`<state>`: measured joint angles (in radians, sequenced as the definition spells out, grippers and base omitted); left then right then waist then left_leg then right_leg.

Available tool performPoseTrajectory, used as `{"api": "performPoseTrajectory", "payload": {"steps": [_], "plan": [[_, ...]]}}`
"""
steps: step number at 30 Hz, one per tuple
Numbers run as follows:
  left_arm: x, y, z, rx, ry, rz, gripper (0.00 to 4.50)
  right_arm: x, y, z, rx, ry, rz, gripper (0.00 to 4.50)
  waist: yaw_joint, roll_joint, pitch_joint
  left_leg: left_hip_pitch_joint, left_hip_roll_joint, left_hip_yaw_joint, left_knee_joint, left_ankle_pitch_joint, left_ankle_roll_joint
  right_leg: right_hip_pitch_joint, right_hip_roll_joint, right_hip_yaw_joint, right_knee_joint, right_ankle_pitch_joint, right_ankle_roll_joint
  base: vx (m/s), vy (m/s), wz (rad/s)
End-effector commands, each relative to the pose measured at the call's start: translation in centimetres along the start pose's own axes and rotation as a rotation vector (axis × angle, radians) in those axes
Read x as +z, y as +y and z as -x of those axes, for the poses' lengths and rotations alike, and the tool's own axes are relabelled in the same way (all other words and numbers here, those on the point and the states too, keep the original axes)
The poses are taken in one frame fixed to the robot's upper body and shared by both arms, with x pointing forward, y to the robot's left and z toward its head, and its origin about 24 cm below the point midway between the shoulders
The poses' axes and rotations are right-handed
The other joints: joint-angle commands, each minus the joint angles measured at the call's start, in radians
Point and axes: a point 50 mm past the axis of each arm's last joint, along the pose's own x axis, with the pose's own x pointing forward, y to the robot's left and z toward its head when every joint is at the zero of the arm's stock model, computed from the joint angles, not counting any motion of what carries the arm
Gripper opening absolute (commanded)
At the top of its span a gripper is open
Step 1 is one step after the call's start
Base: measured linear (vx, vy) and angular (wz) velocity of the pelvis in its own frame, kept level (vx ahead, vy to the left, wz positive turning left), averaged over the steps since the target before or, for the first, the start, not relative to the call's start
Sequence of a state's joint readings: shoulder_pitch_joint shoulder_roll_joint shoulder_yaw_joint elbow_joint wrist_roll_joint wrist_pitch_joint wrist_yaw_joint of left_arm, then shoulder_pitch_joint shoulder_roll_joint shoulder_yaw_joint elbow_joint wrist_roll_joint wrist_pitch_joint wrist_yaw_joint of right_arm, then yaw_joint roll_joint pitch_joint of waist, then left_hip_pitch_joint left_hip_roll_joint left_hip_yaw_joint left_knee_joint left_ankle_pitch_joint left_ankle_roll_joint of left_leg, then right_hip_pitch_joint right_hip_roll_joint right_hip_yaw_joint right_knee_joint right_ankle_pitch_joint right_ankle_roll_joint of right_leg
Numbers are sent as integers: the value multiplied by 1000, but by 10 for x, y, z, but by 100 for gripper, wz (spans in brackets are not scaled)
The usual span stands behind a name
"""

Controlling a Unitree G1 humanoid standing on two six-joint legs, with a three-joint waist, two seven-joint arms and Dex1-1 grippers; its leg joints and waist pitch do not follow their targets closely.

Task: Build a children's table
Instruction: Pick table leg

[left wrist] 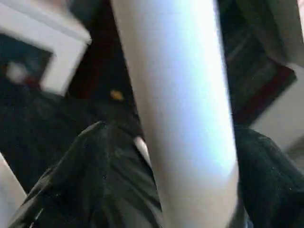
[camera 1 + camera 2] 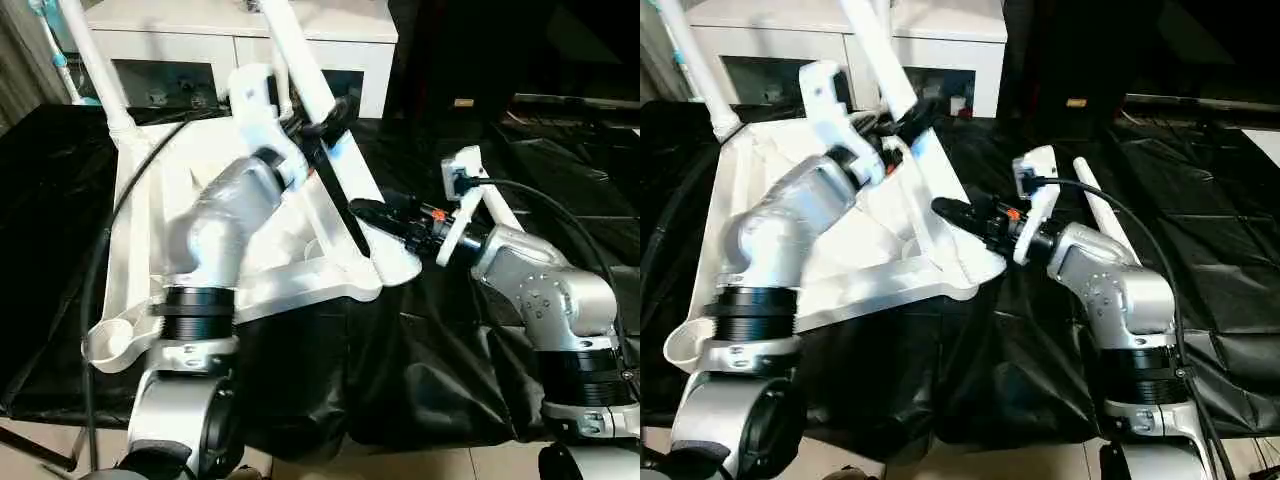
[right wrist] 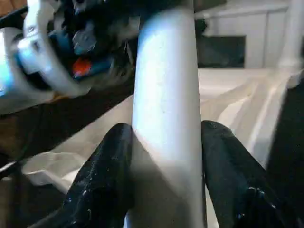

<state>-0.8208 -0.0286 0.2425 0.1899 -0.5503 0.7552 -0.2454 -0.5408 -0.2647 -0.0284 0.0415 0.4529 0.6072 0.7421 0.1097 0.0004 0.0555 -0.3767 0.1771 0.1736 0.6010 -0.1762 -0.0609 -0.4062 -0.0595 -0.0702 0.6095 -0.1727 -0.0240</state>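
Observation:
The children's table top (image 2: 300, 285) lies upside down on the black cloth. One white leg (image 2: 100, 70) stands upright in its far left corner. A second leg (image 2: 300, 60) rises aslant from the near right corner towards the cabinet. My left gripper (image 2: 325, 118) is high on this leg, open, with a finger on either side of it. Lower down, my right gripper (image 2: 362, 210) is shut on the same leg (image 3: 166, 118), its fingers (image 3: 102, 180) pressed against both sides. Another loose leg (image 2: 1102, 212) lies on the cloth behind my right arm.
A white cabinet with glass doors (image 2: 180, 50) stands just behind the draped table. The near left corner socket (image 2: 115, 345) hangs at the table's front edge. Black cables run over both forearms. Dark cloth stretches away to the right.

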Motion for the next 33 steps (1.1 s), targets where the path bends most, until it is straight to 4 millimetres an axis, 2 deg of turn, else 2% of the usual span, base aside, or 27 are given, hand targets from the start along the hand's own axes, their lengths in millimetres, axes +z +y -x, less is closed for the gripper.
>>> {"api": "performPoseTrajectory", "payload": {"steps": [1, 2, 3, 5, 6, 10, 12, 13, 14, 16, 19, 21, 22, 29, 30, 31, 32, 33], "plan": [[-5, -1, 1, 10, 48, 19, 396, 13, 5, -4, -8, -41, 100, 179, -1, -8, -70, 11, 43, -15, -60, -149, 50, 55, -79, 45, -81, -250, -162, 0, 0, 0], [-8, -1, 1, 9, 69, 34, 396, 13, 6, -7, -18, -40, 127, 179, -1, -8, -71, 10, 44, -15, -61, -149, 46, 55, -79, 46, -80, -253, -155, 0, 0, 0], [-8, -1, 1, 9, 69, 34, 368, 13, 6, -7, -18, -40, 127, 179, -2, -8, -70, 10, 43, -16, -62, -152, 46, 55, -79, 46, -81, -257, -152, 0, 0, 0], [-15, -4, 3, -26, 110, 105, 361, 12, 11, -15, -57, -32, 237, 179, -1, -7, -70, 9, 43, -16, -62, -148, 42, 55, -79, 47, -81, -255, -145, 0, 0, 0], [-15, -4, 3, -26, 110, 105, 355, 12, 11, -15, -57, -32, 237, 179, -1, -7, -71, 9, 43, -15, -61, -146, 36, 55, -81, 47, -79, -253, -149, 0, 0, 0], [-10, -3, 5, -21, 75, 149, 315, 11, 17, -22, -73, -41, 333, 179, -4, -9, -71, 9, 42, -16, -62, -150, 46, 56, -78, 47, -81, -245, -145, 0, 0, 0], [-9, -3, 5, -20, 68, 151, 308, 10, 17, -23, -72, -40, 338, 179, -5, -8, -69, 8, 42, -16, -63, -157, 50, 57, -77, 47, -82, -246, -143, 0, 0, 0], [-8, -2, 5, -16, 63, 148, 283, 10, 17, -23, -73, -40, 343, 179, -7, -11, -68, 8, 42, -16, -64, -161, 52, 57, -77, 47, -83, -253, -140, 0, 0, 0], [-7, -2, 5, -15, 61, 147, 275, 10, 17, -23, -75, -41, 348, 179, -7, -9, -68, 8, 41, -17, -64, -164, 52, 57, -77, 47, -84, -263, -134, 0, 0, 0], [-6, -2, 5, -14, 57, 147, 270, 9, 17, -24, -79, -43, 353, 179, -9, -10, -68, 8, 42, -16, -64, -166, 51, 56, -77, 47, -84, -268, -128, 0, 0, 0], [-6, -1, 6, -14, 50, 135, 234, 8, 16, -24, -89, -43, 366, 179, -10, -9, -68, 8, 42, -16, -64, -163, 50, 55, -77, 48, -84, -265, -128, 0, 0, 0], [-6, -1, 6, -10, 47, 136, 228, 7, 16, -24, -89, -41, 369, 179, -12, -9, -68, 8, 42, -16, -64, -164, 52, 56, -76, 48, -83, -257, -132, 0, 0, 0], [-6, 0, 7, -4, 43, 133, 206, 7, 16, -24, -89, -41, 369, 179, -11, -9, -68, 8, 42, -17, -64, -163, 52, 56, -75, 48, -82, -252, -133, 0, 0, 0], [-4, 2, 7, -2, 31, 78, 193, 7, 15, -25, -95, -39, 388, 179, -16, -8, -68, 7, 41, -17, -64, -168, 53, 57, -77, 48, -84, -252, -135, 0, 0, 0], [-3, 2, 8, -23, 28, 56, 193, 6, 17, -25, -59, -53, 383, 214, -17, -4, -68, 8, 42, -18, -65, -171, 51, 56, -76, 48, -83, -257, -133, 0, 0, 0], [-3, 1, 8, -33, 25, 40, 193, 6, 17, -25, -53, -53, 366, 249, -19, -7, -68, 7, 41, -17, -65, -174, 52, 57, -76, 48, -83, -257, -132, 0, 0, 0], [-2, 1, 9, -55, 33, 9, 193, 6, 16, -23, -38, -55, 317, 249, -19, -10, -68, 7, 41, -17, -66, -172, 56, 57, -76, 48, -84, -258, -131, 0, 0, 0], [-2, 1, 9, -55, 33, 8, 193, 6, 16, -23, -37, -55, 315, 270, -18, -9, -68, 8, 42, -17, -66, -172, 59, 57, -76, 49, -83, -257, -130, 0, 0, 0]]}}
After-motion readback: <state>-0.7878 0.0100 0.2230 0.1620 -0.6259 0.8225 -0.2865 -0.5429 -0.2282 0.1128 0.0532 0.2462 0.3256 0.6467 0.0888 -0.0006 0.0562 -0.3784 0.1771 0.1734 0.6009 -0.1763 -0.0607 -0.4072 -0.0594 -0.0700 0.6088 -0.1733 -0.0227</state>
